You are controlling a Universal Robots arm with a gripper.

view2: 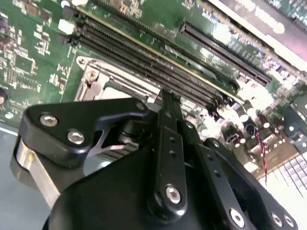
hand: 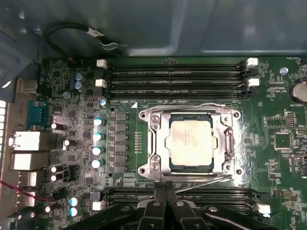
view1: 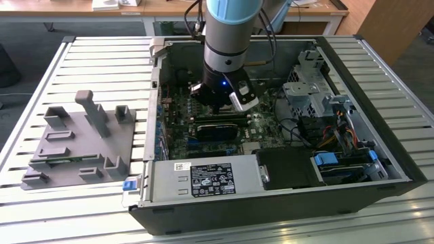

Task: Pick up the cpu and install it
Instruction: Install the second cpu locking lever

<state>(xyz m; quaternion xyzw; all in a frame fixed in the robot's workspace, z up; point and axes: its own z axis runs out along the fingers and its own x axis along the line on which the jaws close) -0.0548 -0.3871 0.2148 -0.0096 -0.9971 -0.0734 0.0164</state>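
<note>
The cpu [hand: 191,143], a silvery-grey square chip, lies flat inside the socket on the green motherboard [hand: 72,76] in the first wrist view. The socket's metal frame [hand: 154,143] surrounds it, and a thin wire lever [hand: 201,182] runs along one side. My gripper [hand: 165,191] hovers just off the socket's edge, beside the cpu and not touching it, with its black fingers [hand: 157,203] pressed together and nothing between them. In the second wrist view the gripper [view2: 169,98] points down at the corner of the socket frame [view2: 103,79]. In the exterior view the gripper [view1: 220,108] hangs inside the open computer case [view1: 271,213].
Black memory slots [hand: 175,76] run along both sides of the socket. A power supply [view1: 203,179] and a drive cage [view1: 315,94] stand around the board inside the case walls. A grey fixture plate [view1: 78,145] with upright posts lies on the slatted table [view1: 101,56] at the exterior view's left.
</note>
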